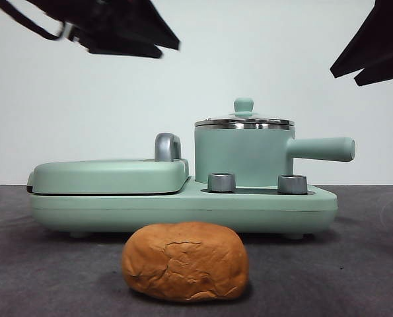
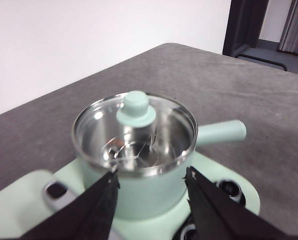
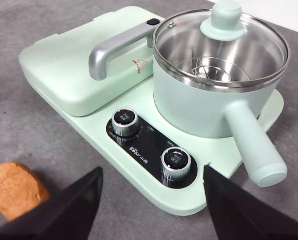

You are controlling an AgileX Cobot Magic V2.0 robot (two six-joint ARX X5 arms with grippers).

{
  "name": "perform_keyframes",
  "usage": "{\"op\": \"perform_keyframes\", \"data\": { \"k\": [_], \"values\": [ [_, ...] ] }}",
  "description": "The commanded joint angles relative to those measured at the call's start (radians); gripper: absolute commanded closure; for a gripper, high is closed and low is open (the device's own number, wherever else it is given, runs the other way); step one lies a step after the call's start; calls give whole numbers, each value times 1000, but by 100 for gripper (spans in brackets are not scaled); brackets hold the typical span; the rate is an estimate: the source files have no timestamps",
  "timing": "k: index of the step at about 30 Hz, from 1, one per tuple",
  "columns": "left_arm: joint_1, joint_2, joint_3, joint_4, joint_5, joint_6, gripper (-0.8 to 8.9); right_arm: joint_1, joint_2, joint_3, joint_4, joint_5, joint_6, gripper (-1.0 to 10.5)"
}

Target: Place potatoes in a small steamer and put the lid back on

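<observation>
The orange-brown, cracked potato [image 1: 185, 261] lies on the grey table in front of the cooker; it also shows in the right wrist view [image 3: 12, 188]. The small mint-green steamer [image 1: 243, 156] stands on the cooker's right side, its handle [image 1: 321, 148] pointing right, with the glass lid [image 1: 244, 121] on it. The lid's knob [image 2: 135, 108] shows in the left wrist view, and the lid [image 3: 224, 37] shows in the right wrist view. My left gripper [image 2: 151, 182] is open, high up, to the left of the steamer [image 2: 138, 165] and short of it. My right gripper [image 3: 151, 197] is open, in the air off the cooker's front right corner.
The mint-green cooker base [image 1: 183, 208] carries a flat hinged griddle cover [image 1: 107, 175] with a grey handle [image 1: 168, 146] on its left, and two steel dials [image 1: 221, 182] at its front. Both arms show as dark shapes at the top corners of the front view.
</observation>
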Motion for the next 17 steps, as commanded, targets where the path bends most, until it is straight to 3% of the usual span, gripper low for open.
{"op": "perform_keyframes", "data": {
  "k": [1, 7, 11, 17],
  "values": [
    [-17, 75, 59, 21, -4, -16, 595, 5, 2, 19, 8, -3, 18, 629],
    [-37, 237, 185, 21, -4, -16, 593, 5, 2, 19, 8, -3, 18, 629],
    [-48, 333, 281, 20, -7, -11, 498, 5, 2, 19, 8, -3, 18, 629],
    [-54, 454, 418, 16, -34, -7, 494, 5, 2, 19, 8, -3, 18, 629]
  ]
}}
